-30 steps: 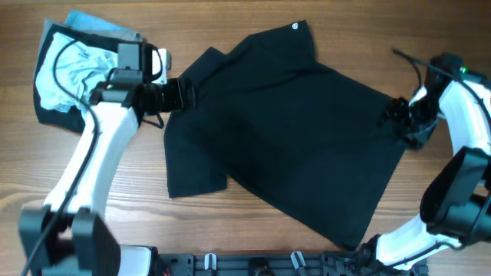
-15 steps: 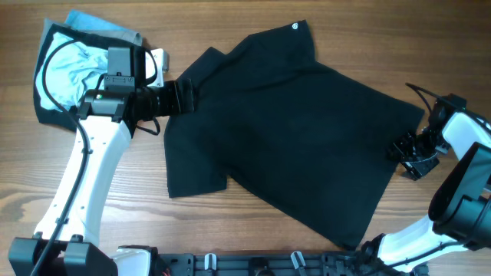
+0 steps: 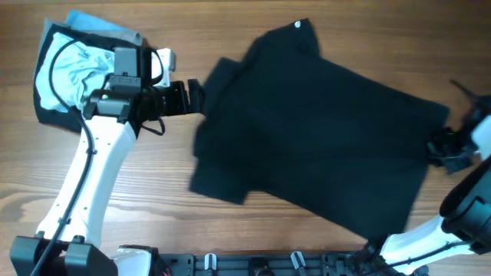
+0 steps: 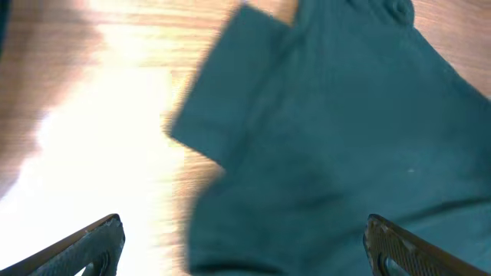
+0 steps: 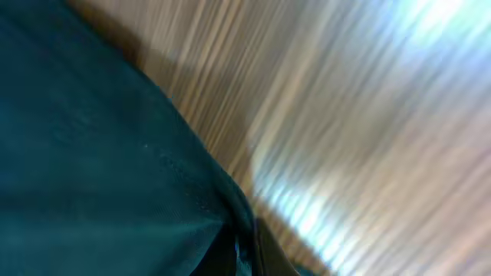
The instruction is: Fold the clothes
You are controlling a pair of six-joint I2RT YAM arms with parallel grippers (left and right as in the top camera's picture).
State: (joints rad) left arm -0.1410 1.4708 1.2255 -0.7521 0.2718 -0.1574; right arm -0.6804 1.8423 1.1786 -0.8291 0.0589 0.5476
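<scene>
The clothes, a large black T-shirt (image 3: pixel 307 138), lie spread across the wooden table with a small white mark (image 3: pixel 297 26) at the far edge. My right gripper (image 3: pixel 439 146) is at the shirt's right edge, shut on a pinch of the fabric (image 5: pixel 244 247). My left gripper (image 3: pixel 193 95) stands open just left of the shirt's left sleeve (image 3: pixel 219 77), holding nothing. In the left wrist view the sleeve and body (image 4: pixel 330 130) lie ahead of and between the wide-apart fingertips (image 4: pixel 107 234), and the picture is blurred.
A pile of other garments (image 3: pixel 69 69), pale blue on black, sits at the far left behind my left arm (image 3: pixel 96 161). Bare wood (image 3: pixel 138 207) shows left of the shirt. A dark rail (image 3: pixel 253 264) runs along the near edge.
My right gripper has shut on the shirt's right edge and moved right, dragging the whole shirt rightward. The left sleeve slid away from the left gripper, which stayed open and nearly still.
</scene>
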